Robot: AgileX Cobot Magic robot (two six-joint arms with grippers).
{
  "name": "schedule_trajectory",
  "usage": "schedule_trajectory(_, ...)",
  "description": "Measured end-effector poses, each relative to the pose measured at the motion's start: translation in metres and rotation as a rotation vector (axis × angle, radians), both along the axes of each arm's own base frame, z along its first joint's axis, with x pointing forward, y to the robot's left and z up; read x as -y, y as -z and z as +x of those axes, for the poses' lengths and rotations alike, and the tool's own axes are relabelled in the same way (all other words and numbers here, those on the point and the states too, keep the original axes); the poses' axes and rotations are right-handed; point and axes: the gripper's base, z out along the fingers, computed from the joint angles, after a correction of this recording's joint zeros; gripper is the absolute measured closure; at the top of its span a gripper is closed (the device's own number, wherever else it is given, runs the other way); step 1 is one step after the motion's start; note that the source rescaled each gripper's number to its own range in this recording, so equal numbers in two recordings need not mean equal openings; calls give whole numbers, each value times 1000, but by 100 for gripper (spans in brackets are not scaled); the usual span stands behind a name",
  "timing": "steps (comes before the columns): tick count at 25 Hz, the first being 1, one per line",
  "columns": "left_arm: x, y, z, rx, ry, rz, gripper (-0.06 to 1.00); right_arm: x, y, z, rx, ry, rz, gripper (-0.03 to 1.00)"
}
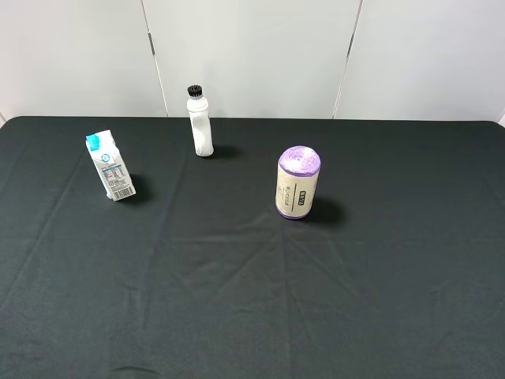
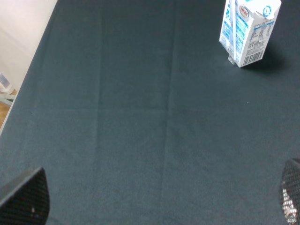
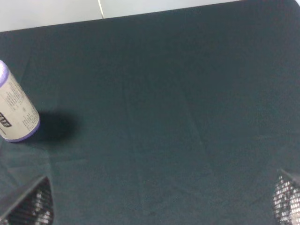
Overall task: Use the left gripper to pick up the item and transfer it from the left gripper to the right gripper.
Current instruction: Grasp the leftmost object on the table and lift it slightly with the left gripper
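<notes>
Carton is standing upright at the left of the overhead frame, barcode side facing us, on the black cloth. Nothing is touching it.

We are seeing the left gripper only in its wrist view. Its prongs are spread wide with bare cloth between them, and the carton is sitting well ahead of them. We are seeing the right gripper the same way: jaws apart and holding nothing, with the roll off to one side. Neither arm is showing in the overhead frame.

Risks we are flagging:
- The carton is tall, narrow and probably light, so a prong clipping it on the approach is likely to topple it or skid it.
- A left grasp covering most of the body is leaving the right gripper little to take at handover, so a drop is possible.
- The bottle, at upper centre-left, is also white, so we are risking a wrong pick.

Count: we are logging one carton, one bottle, one roll at centre-right, and two grippers.
</notes>
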Motion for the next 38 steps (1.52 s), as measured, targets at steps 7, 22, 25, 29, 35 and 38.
schedule_trajectory(7, 0, 0, 0, 0, 0, 0, -3, 0, 0, 0, 0, 0, 0, -3)
schedule_trajectory(22, 0, 0, 0, 0, 0, 0, -3, 0, 0, 0, 0, 0, 0, -3)
schedule_trajectory(25, 0, 0, 0, 0, 0, 0, -3, 0, 0, 0, 0, 0, 0, -3)
schedule_trajectory(29, 0, 0, 0, 0, 0, 0, -3, 0, 0, 0, 0, 0, 0, -3)
schedule_trajectory(35, 0, 0, 0, 0, 1, -1, -5, 0, 0, 0, 0, 0, 0, -3)
schedule_trajectory(38, 0, -1, 0, 6, 1, -1, -6, 0, 0, 0, 0, 0, 0, -3)
